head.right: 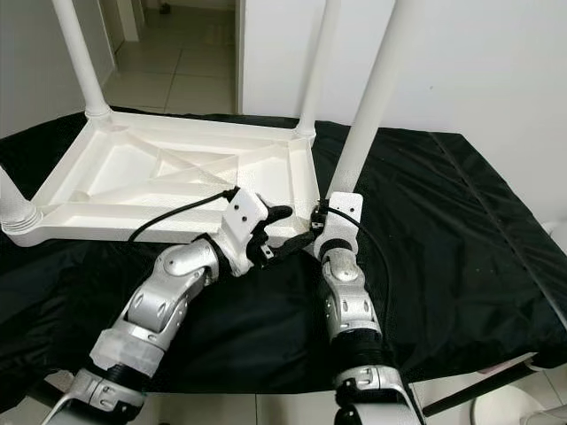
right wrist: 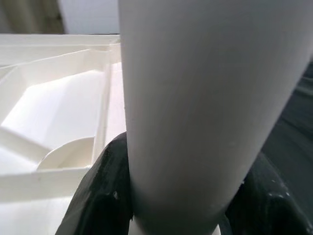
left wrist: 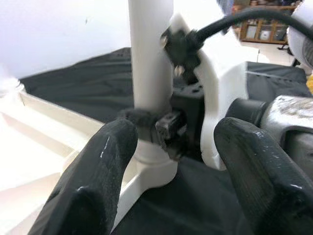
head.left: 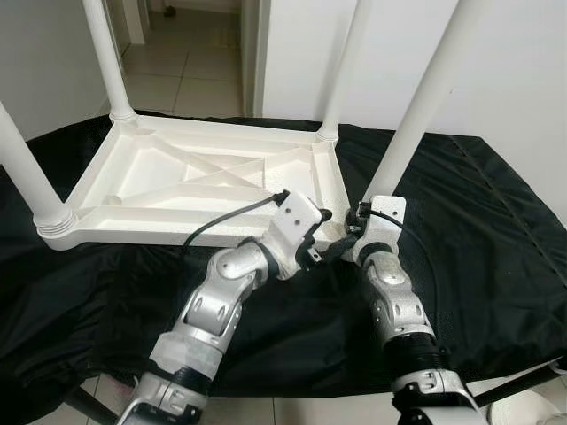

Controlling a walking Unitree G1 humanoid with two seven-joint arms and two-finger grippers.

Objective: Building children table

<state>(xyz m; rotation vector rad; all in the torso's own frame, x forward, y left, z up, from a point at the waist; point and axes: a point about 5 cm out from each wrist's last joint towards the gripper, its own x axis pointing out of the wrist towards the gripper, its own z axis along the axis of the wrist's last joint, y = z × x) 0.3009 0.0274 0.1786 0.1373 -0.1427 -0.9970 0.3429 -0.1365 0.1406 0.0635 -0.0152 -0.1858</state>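
The white plastic table top (head.left: 177, 190) lies upside down on a black cloth (head.left: 496, 230). Three white legs stand in its corners: far left (head.left: 108, 53), far right (head.left: 345, 62) and near left (head.left: 27, 177). The fourth leg (head.left: 425, 106) rises at a slant from the near right corner. My right gripper (head.left: 354, 234) is shut on this leg just above its base; in the right wrist view the leg (right wrist: 195, 98) sits between both black fingers (right wrist: 105, 196). My left gripper (left wrist: 171, 176) is open a short way from the same corner, pointing at the leg (left wrist: 149, 58).
The black cloth hangs over the front edge (head.left: 301, 376) of the work surface close to my arms. Behind the table top are a white wall (head.left: 496, 53) and an open doorway onto a tiled floor (head.left: 177, 62). Bare cloth lies to the right.
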